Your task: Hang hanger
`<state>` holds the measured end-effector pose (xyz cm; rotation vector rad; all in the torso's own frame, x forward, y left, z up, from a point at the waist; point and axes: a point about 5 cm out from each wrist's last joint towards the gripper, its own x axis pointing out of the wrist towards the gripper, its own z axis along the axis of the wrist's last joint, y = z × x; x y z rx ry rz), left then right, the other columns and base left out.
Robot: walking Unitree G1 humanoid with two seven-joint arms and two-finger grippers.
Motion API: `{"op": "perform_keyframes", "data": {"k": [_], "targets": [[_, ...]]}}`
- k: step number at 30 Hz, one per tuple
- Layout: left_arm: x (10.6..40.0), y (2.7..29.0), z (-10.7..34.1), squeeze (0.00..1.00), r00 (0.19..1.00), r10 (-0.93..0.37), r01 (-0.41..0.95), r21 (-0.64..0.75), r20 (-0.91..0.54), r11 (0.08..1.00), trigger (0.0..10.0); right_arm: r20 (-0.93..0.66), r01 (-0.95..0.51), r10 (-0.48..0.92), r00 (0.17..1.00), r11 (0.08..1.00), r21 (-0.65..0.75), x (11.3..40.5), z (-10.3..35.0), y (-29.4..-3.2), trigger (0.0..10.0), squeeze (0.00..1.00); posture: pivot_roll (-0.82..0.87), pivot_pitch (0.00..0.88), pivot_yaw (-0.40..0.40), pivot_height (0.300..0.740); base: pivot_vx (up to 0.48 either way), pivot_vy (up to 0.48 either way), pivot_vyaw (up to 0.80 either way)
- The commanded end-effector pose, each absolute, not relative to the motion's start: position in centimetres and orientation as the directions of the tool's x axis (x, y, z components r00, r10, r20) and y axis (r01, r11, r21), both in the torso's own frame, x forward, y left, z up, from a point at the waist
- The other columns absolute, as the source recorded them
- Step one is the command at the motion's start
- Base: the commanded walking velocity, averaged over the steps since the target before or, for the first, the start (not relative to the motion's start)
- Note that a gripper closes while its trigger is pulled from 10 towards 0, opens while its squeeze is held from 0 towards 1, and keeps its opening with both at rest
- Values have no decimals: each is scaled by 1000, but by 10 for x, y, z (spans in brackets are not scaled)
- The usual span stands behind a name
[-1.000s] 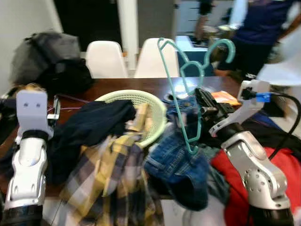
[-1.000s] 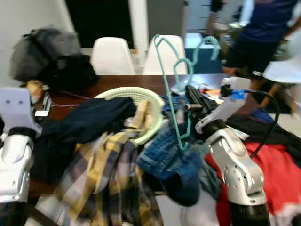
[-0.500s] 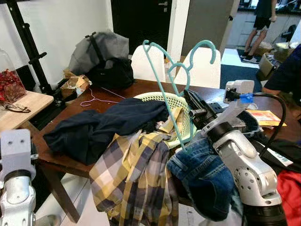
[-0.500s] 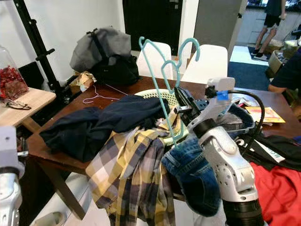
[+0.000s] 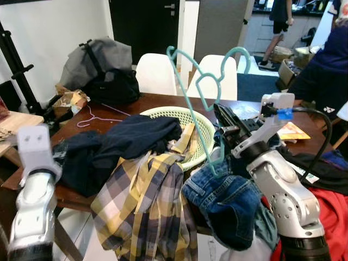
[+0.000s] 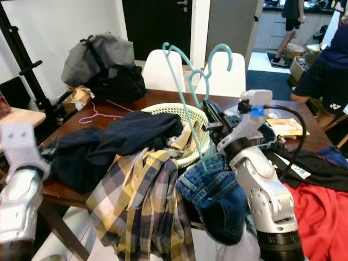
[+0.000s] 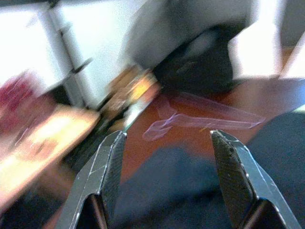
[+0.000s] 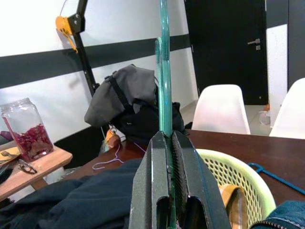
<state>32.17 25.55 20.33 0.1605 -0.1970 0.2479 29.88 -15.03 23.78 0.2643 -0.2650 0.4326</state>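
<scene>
My right gripper [image 5: 222, 112] is shut on a teal plastic hanger [image 5: 190, 103], holding it upright above the table with its hook pointing up to the right. The right wrist view has the two fingers pressed together on the hanger's thin bar [image 8: 164, 71]. A second, pale purple wire hanger [image 5: 95, 116] lies flat on the brown table [image 5: 133, 103] beside a black bag. My left arm [image 5: 33, 168] is low at the table's left edge, and its gripper [image 7: 167, 138] is open over dark cloth, facing the purple hanger [image 7: 190, 119].
A pale green basket [image 5: 179, 116] stands mid-table amid a navy garment [image 5: 125, 138], a plaid shirt [image 5: 147, 201], jeans [image 5: 223, 196] and red cloth [image 5: 331, 217]. A backpack [image 5: 98, 60] and white chairs [image 5: 155, 73] stand behind. A black stand pole [image 6: 19, 54] rises at left; a person [image 5: 326, 60] is at right.
The camera has swung, so the whole scene shifted. The teal hanger stays clamped in my right gripper. My left arm has moved lower at the left edge.
</scene>
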Motion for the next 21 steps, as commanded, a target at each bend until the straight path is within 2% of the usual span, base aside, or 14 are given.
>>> {"op": "perform_keyframes", "data": {"k": [1, 2, 3, 5, 8, 11, 19, 21], "targets": [[322, 255, 194, 0, 962, 205, -233, 154, 178, 960, 10000, 321, -442, 371, 871, 877, 189, 300, 241, -150, 10000, 0, -97, 0, -37, 740, 0, 0, 0], [331, 241, 194, 0, 983, 100, -132, 209, 155, 969, 10000, 322, -440, 368, 872, 878, 188, 299, 241, -150, 10000, 0, -102, 0, -33, 740, 0, 0, 0], [331, 241, 194, 0, 983, 100, -132, 209, 155, 969, 10000, 322, -440, 368, 872, 878, 188, 299, 241, -150, 10000, 0, -102, 0, -33, 740, 0, 0, 0], [340, 213, 191, 0, 991, -50, 22, 220, 125, 975, 10000, 324, -436, 365, 873, 881, 181, 298, 242, -151, 10000, 0, -115, 0, -27, 740, 0, 0, 0], [342, 203, 189, 0, 989, -97, 70, 221, 111, 973, 10000, 326, -433, 362, 873, 883, 179, 298, 242, -152, 10000, 0, -118, 0, -27, 740, 0, 0, 0], [338, 179, 181, 0, 972, -232, 207, 310, 46, 928, 10000, 328, -425, 353, 876, 888, 177, 298, 244, -155, 10000, 0, -114, 0, -29, 740, 0, 0, 0], [330, 167, 183, 0, 951, -308, 276, 342, 40, 898, 10000, 326, -426, 355, 876, 887, 179, 300, 244, -154, 10000, 0, -108, 0, -29, 740, 0, 0, 0], [321, 158, 180, 0, 938, -347, 320, 355, 12, 878, 10000, 327, -424, 352, 877, 888, 181, 300, 244, -155, 10000, 0, -105, 0, -21, 740, 0, 0, 0]]}}
